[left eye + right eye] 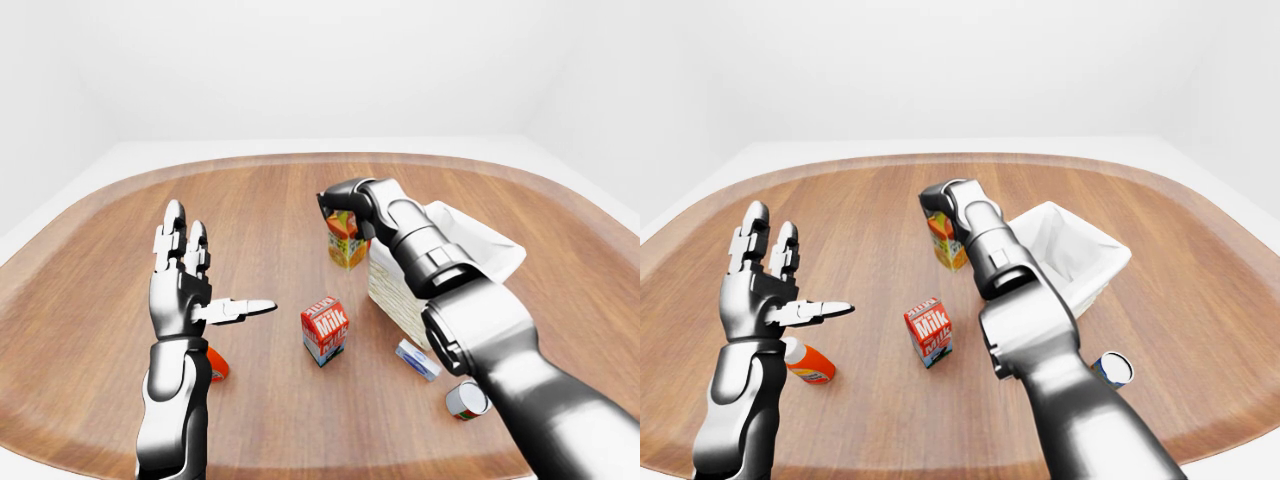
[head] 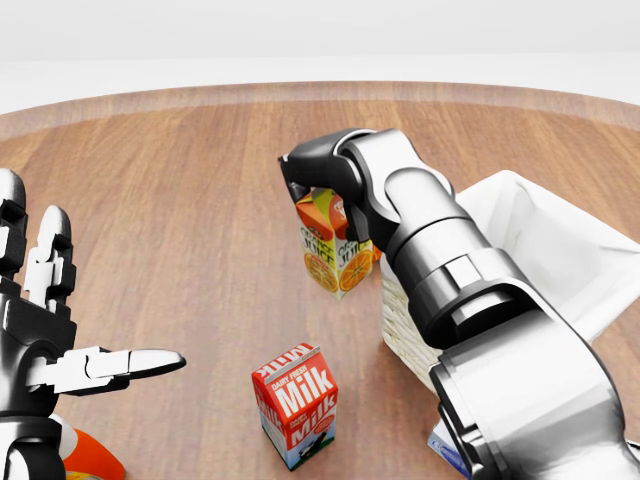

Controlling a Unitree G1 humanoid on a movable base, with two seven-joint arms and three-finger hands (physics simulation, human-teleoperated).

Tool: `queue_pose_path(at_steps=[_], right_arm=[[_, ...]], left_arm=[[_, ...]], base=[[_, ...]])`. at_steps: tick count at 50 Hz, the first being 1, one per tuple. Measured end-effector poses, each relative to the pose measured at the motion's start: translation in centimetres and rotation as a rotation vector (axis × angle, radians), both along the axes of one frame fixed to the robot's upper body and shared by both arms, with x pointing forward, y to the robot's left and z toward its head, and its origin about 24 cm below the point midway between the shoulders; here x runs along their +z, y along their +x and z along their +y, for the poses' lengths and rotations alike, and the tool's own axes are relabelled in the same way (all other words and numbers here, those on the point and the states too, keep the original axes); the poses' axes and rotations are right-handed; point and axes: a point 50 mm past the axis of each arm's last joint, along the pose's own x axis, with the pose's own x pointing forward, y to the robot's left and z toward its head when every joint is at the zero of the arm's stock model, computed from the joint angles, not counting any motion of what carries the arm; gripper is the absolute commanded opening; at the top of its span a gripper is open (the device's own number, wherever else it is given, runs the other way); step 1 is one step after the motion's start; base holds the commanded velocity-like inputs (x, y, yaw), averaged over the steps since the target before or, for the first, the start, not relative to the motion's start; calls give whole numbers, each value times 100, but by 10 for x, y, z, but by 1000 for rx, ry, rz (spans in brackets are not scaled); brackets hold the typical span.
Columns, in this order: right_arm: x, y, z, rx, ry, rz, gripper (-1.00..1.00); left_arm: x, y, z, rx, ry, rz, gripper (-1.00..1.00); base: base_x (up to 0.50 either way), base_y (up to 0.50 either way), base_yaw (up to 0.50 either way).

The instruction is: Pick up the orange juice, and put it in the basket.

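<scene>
The wooden bench [image 2: 180, 200] fills most of every view, a broad rounded top carrying all the loose items. Next in size is the basket [image 1: 1072, 245], white-lined with woven sides, sitting toward the right of the head view with its mouth open upward, which suits dropping something in from above. The right hand [image 2: 318, 172] reaches in over the basket's left edge with its fingers closed round the top of the orange juice [image 2: 335, 245]; the carton hangs clear of the bench, slightly tilted, just left of the basket's near wall. Gripping it by the top leaves the body free to pass over the rim, and I judge the carton still needs to travel right and perhaps a little higher before release, since the rim looks close to the carton's lower edge. The left hand [image 1: 185, 285] is held up at the left of the left-eye view, fingers spread wide and holding nothing, kept well away from the work, seemingly so it cannot knock anything. Below the carton stands a red milk carton [image 2: 295, 404], upright and apart from the rest. A small orange-and-white bottle [image 1: 808, 363] lies near the left arm, and a can [image 1: 1114, 368] lies beside the basket's lower right.
</scene>
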Motion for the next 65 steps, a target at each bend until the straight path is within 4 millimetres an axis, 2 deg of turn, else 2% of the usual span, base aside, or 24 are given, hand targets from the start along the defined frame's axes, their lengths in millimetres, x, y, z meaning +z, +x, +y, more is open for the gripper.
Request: queue_pose_path(at_steps=[25,53,65], right_arm=[[38,2,3,7,37,-39,-100],[106,-3,2,38,156,-103,-100],[124,-5,-2,38,165,-158,-100]], left_arm=[[0,0,0,-1,0,1,100],[-1,0,0,-1,0,3,100],[-1,0,0,-2,1,4,100]], base=[[0,0,0],[0,0,0],[0,0,0]])
